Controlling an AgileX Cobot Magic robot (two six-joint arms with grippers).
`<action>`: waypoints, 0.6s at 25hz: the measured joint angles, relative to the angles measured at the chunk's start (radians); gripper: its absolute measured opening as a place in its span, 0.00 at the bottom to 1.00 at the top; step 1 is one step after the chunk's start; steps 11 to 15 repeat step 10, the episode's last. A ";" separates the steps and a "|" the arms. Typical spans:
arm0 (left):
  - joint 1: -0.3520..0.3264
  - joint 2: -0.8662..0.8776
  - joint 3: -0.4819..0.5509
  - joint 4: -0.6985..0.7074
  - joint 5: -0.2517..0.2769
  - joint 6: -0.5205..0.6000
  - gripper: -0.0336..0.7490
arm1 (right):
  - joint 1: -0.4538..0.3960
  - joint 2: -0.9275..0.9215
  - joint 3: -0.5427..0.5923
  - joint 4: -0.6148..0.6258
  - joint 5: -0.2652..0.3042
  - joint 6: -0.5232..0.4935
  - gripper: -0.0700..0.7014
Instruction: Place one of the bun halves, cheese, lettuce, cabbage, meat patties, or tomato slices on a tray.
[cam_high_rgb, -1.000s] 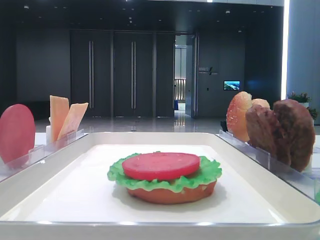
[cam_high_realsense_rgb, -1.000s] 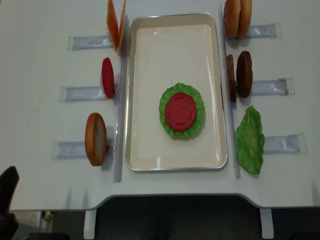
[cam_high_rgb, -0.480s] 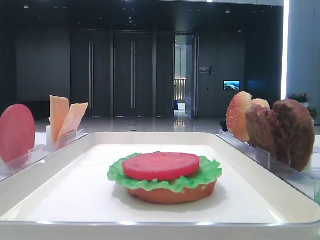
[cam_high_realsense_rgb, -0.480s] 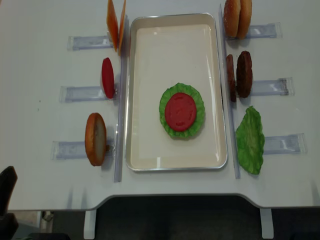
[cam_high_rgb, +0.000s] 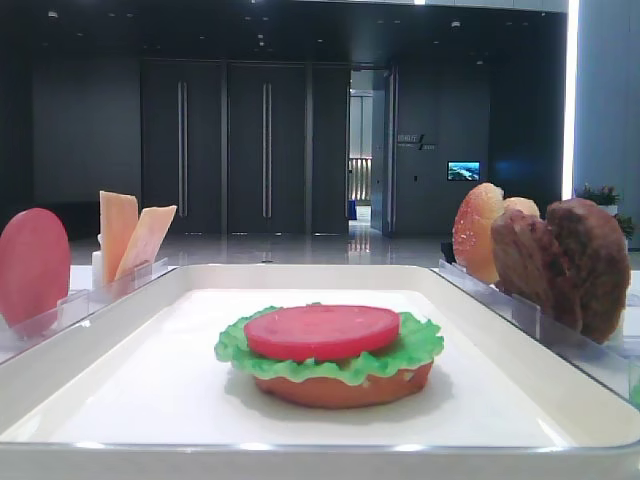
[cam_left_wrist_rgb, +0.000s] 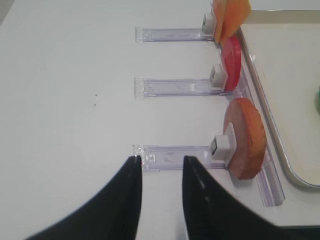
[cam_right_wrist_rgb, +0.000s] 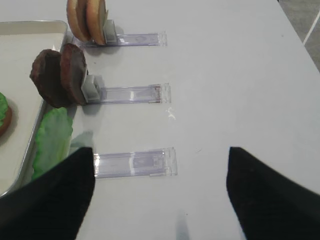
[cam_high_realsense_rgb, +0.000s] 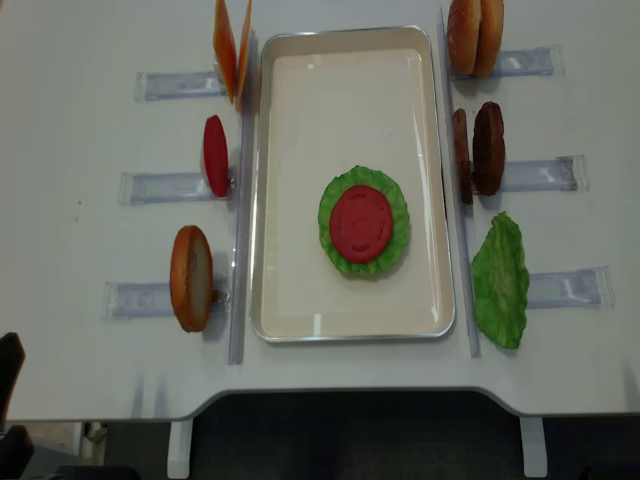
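Note:
On the white tray (cam_high_realsense_rgb: 345, 80) a tomato slice (cam_high_realsense_rgb: 361, 222) lies on lettuce (cam_high_realsense_rgb: 393, 196) over a bun half (cam_high_rgb: 345, 388). Left of the tray, cheese (cam_high_realsense_rgb: 232, 45), another tomato slice (cam_high_realsense_rgb: 215, 155) and a bun half (cam_high_realsense_rgb: 190, 277) stand in racks. To the right stand bun halves (cam_high_realsense_rgb: 475, 37) and meat patties (cam_high_realsense_rgb: 480, 150), and a lettuce leaf (cam_high_realsense_rgb: 500, 280) lies there. My left gripper (cam_left_wrist_rgb: 161, 161) hangs over the bun rack's outer end, jaws narrowly apart and empty. My right gripper (cam_right_wrist_rgb: 159, 165) is wide open and empty above the table right of the lettuce leaf (cam_right_wrist_rgb: 50, 142).
Clear slotted racks (cam_high_realsense_rgb: 165, 185) lie on the white table on both sides of the tray. One rack (cam_right_wrist_rgb: 135, 162) sits between my right fingers. The table's front edge (cam_high_realsense_rgb: 320, 400) runs below the tray. A dark piece of the left arm (cam_high_realsense_rgb: 8, 360) shows at the bottom left.
The dark piece of the left arm at the overhead view's bottom-left corner has drawn back toward the edge. The food on the tray and in the racks has not moved.

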 joint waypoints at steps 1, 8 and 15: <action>0.000 0.000 0.000 0.000 0.000 0.000 0.32 | 0.000 0.000 0.000 0.000 0.000 0.000 0.77; 0.000 0.000 0.000 0.000 0.000 0.000 0.31 | 0.000 0.000 0.000 0.000 0.000 0.000 0.77; 0.000 0.000 0.000 0.000 0.000 0.000 0.31 | 0.000 0.000 0.000 0.000 0.000 0.000 0.77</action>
